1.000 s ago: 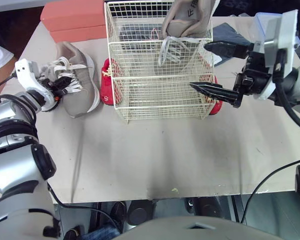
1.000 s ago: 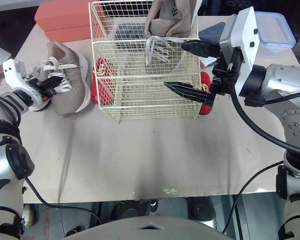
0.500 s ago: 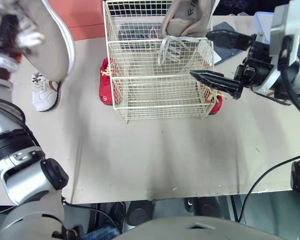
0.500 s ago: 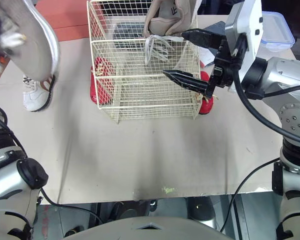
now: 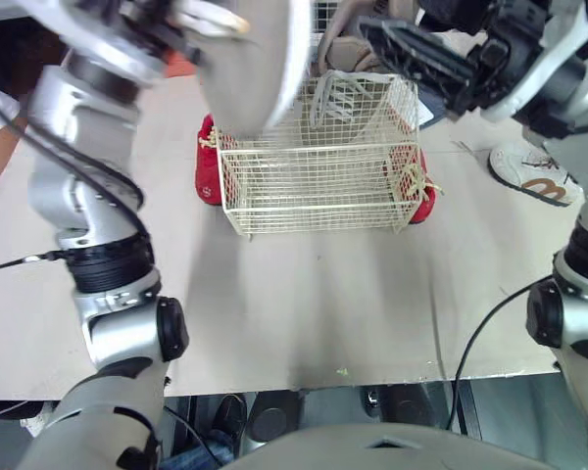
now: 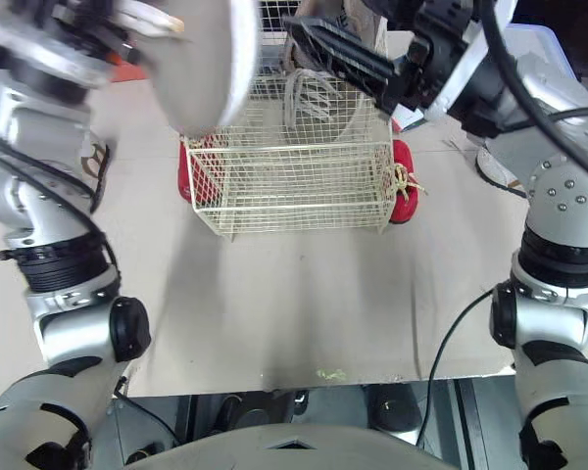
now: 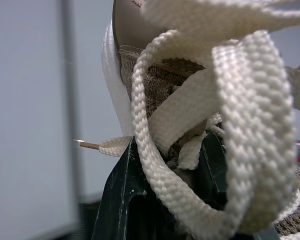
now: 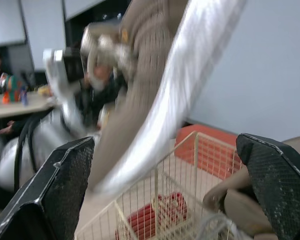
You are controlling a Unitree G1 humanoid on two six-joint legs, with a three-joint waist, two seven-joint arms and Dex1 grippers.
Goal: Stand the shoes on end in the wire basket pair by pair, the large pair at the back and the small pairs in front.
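Grey-beige big shoe (image 5: 253,59) is what changed most. Half a second ago it was up over the table's left edge. Now it's been swung across and hangs above the back-left corner of the wire basket (image 5: 314,181), grey-beige upper facing the camera, clear of the rim.

The left gripper (image 7: 172,155) is clamped on the shoe's tongue, with laces draped over its black fingers. That arm is raised high and reaches in over the basket from the left.

The right gripper (image 8: 162,142) has also come up. It was level with the basket's front right side, and now it sits higher and further back, over the basket's right rear, spread wide and holding nothing. With that arm lifted, a small white shoe (image 5: 527,172) shows on the table (image 5: 372,294), well right of the basket.

The basket hasn't budged. The other big shoe (image 5: 358,44) stands on end in its back section. A red shoe (image 5: 207,162) lies against its left side, and a second red shoe (image 5: 422,201) is by its front right corner.
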